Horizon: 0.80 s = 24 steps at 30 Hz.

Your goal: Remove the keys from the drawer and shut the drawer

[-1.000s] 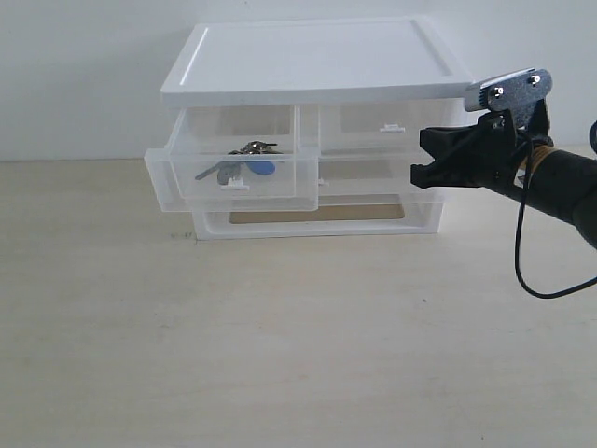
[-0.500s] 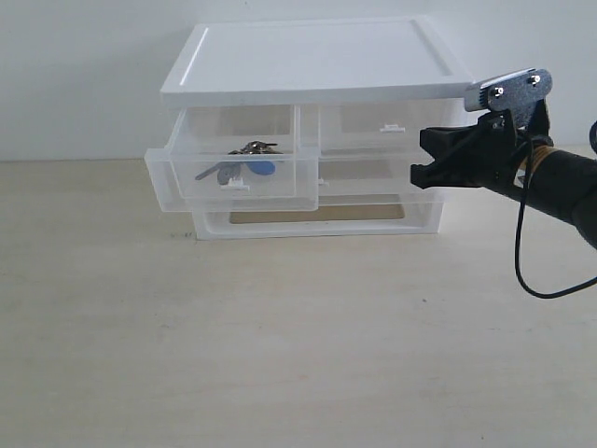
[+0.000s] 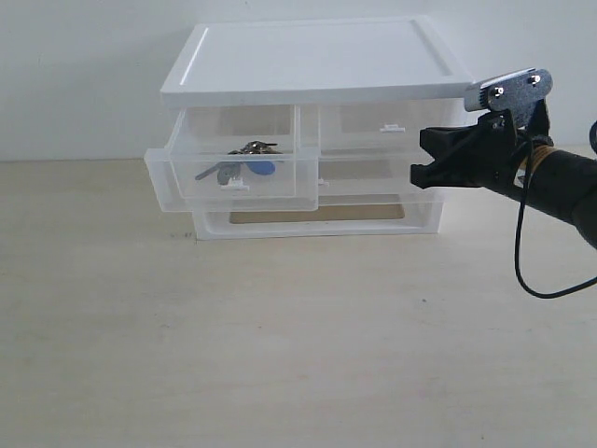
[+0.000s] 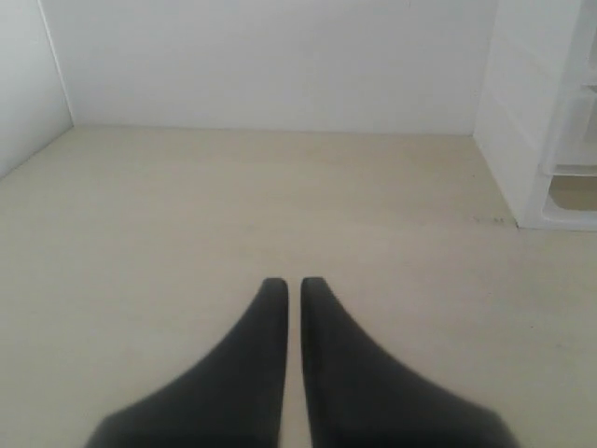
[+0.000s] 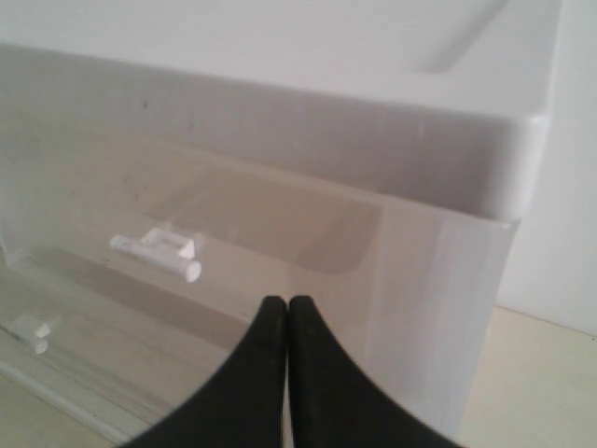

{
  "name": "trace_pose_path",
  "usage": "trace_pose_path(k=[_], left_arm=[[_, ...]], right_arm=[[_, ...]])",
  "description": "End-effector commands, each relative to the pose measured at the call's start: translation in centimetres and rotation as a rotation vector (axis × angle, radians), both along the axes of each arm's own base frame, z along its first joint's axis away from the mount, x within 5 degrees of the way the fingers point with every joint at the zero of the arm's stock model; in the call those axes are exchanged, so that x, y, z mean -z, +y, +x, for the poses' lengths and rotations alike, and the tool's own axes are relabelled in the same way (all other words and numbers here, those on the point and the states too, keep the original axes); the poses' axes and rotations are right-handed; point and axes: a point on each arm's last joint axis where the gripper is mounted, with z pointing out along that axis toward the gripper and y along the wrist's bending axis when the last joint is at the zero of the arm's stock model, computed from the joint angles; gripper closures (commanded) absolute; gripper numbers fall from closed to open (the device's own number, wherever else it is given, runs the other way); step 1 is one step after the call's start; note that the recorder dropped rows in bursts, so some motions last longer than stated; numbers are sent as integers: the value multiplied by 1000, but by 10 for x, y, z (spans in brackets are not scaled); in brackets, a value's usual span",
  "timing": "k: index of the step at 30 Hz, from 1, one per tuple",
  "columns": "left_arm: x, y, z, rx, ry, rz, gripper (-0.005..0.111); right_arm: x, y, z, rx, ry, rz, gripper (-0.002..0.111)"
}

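Now | keys (image 3: 244, 165) lie lengthwise across open drawer (image 3: 280, 193), fob (image 3: 264, 169) rightward | left pincer (image 4: 286, 283) together | right pincer (image 5: 286, 303) together

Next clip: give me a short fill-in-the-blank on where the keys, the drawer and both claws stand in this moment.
1. The keys lie inside the drawer, which stands ___.
2. The round fob on the keys is ___ in colour.
3. The right claw hovers by the right end of the cabinet with its jaws ___.
4. The left claw, over bare tabletop, holds ___.

Missing words: open; blue; shut; nothing.
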Motion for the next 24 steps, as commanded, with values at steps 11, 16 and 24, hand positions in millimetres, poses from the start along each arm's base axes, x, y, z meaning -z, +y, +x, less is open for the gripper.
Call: trace_pose_path(k=[11, 16, 24], left_arm=[[2, -2, 0, 25, 7, -6, 102], [1, -2, 0, 25, 3, -5, 102], [1, -2, 0, 25, 3, -2, 102]], right_arm=[[-5, -6, 6, 66, -3, 39, 108], [-5, -6, 6, 66, -3, 39, 108], [-5, -6, 6, 66, -3, 39, 108]])
